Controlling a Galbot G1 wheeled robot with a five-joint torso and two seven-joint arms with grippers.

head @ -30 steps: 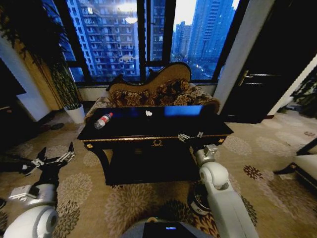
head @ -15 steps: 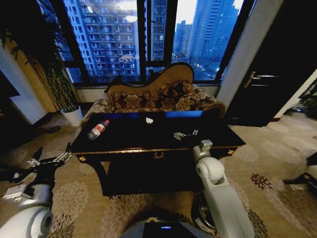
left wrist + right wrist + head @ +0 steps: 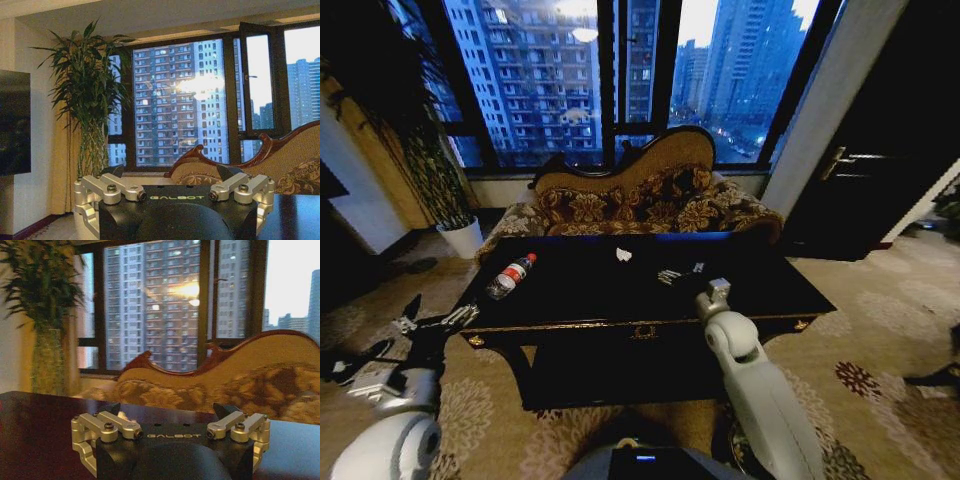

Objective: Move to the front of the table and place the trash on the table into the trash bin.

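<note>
The black glossy table (image 3: 760, 285) with gold trim stands right in front of me. On its left end lies a clear bottle (image 3: 510, 276) with a red label and cap. A small white crumpled scrap (image 3: 623, 254) rests near the table's far edge, at the middle. My right gripper (image 3: 680, 272) hovers open over the tabletop, just right of the scrap and nearer to me; in the right wrist view it (image 3: 167, 409) holds nothing above the dark tabletop (image 3: 40, 430). My left gripper (image 3: 435, 318) hangs open off the table's front left corner, empty (image 3: 169, 172). The trash bin is hidden.
An ornate brown sofa (image 3: 630, 200) sits directly behind the table, under tall windows. At the back left, a white plant pot (image 3: 465, 238) holds a tall plant (image 3: 92, 100). A dark door (image 3: 880, 180) is at the right. Patterned carpet (image 3: 880, 340) surrounds the table.
The whole view has shifted: I have come closer to the table, which now looks wider and nearer. My right gripper now reaches over the tabletop. Bottle and scrap lie where they were.
</note>
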